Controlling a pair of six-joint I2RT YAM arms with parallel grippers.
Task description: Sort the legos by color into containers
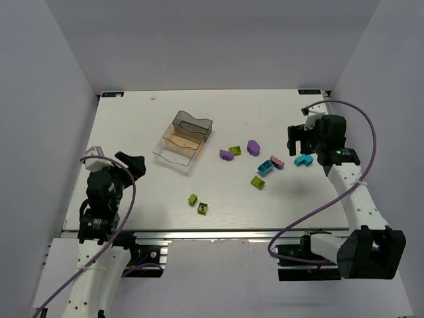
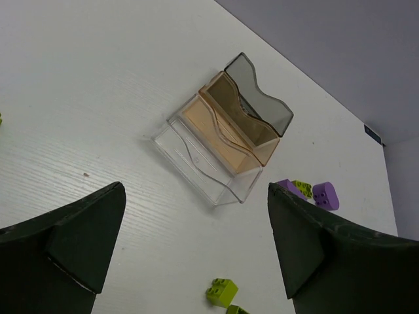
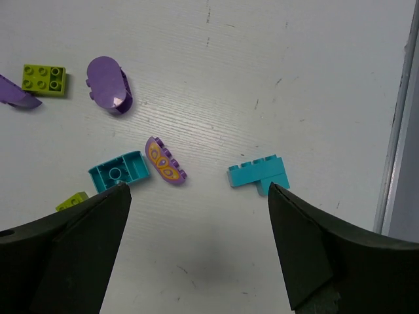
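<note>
1. The white table (image 1: pixel 132 126) is my dial in the overhead view, with 12 o'clock at the far edge.
2. The right gripper (image 1: pixel 301 142) hangs at about 3 o'clock. In its wrist view, the right gripper (image 3: pixel 198 190) has its jaws spread wide and grips nothing.
3. The left gripper (image 1: pixel 130 163) sits at about 9 o'clock. On its own camera, the left gripper (image 2: pixel 196 216) is also wide open and holds nothing. It faces the trays.
4. The containers stand touching in a slanted row at about 10 o'clock. The smoky grey tray (image 1: pixel 193 124) is at the row's 1 o'clock end, the orange tray (image 1: pixel 182 139) is in the middle, and the clear tray (image 1: pixel 173 154) is at the 7 o'clock end.
5. All the legos I can see lie on the table outside the trays.
6. A cyan stepped brick (image 3: pixel 260 174) lies between the right fingers, nearer the one on the right of the view.
7. At its 9 o'clock lies a purple patterned piece (image 3: pixel 165 161). Just beyond that is a cyan brick (image 3: pixel 119 171), and I can't tell if the two touch.
8. A lime brick (image 1: pixel 258 182) lies just at that cyan brick's 7 o'clock.
9. Toward the centre are a rounded purple brick (image 1: pixel 253 146), a lime plate (image 1: pixel 234 150) and a purple sloped piece (image 1: pixel 226 155).
10. Two lime bricks (image 1: pixel 198 204) lie close together at about 6 o'clock.
</note>
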